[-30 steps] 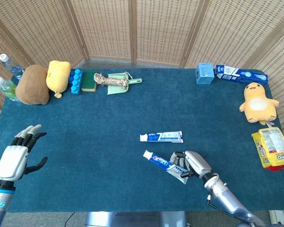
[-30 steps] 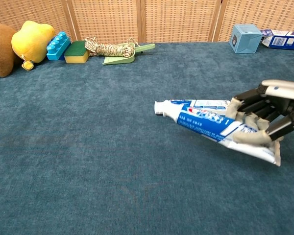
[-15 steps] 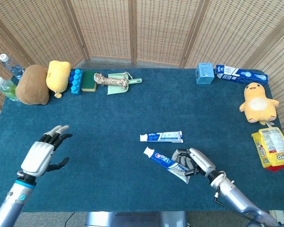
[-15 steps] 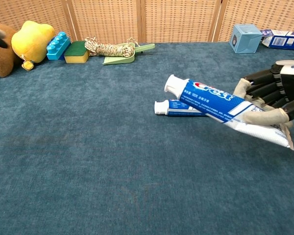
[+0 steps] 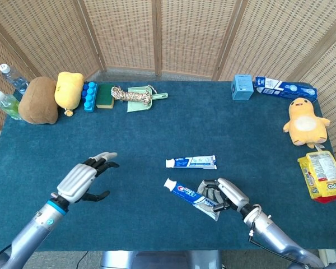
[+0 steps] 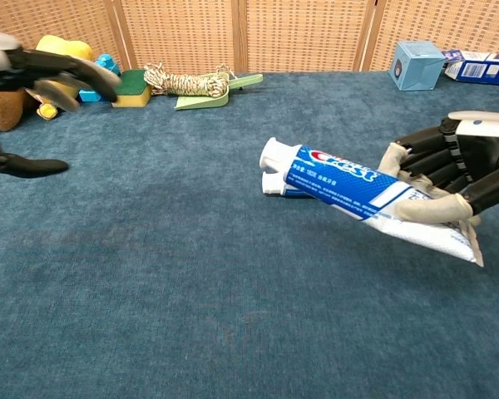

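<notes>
Blue-carpeted table point(image 5: 140, 140) with 2 toothpaste tubes point(image 5: 191, 162), 2 plush toys, blocks, sponge, rope, boxes.

We see both views evenly and brightly lit, with soft, diffuse light and no hard glare. On the blue surface point(image 5: 157, 129) shadows are faint and short, pooling just under things. In the head view the picture is sharp from edge to edge, with slight bowing of the wicker screen point(image 5: 157, 33) near the corners. In the chest view the left hand point(image 6: 33, 91) is smeared by motion blur at the left edge, while the toothpaste tube point(image 6: 358, 195) reads crisp, its lettering legible.
</notes>
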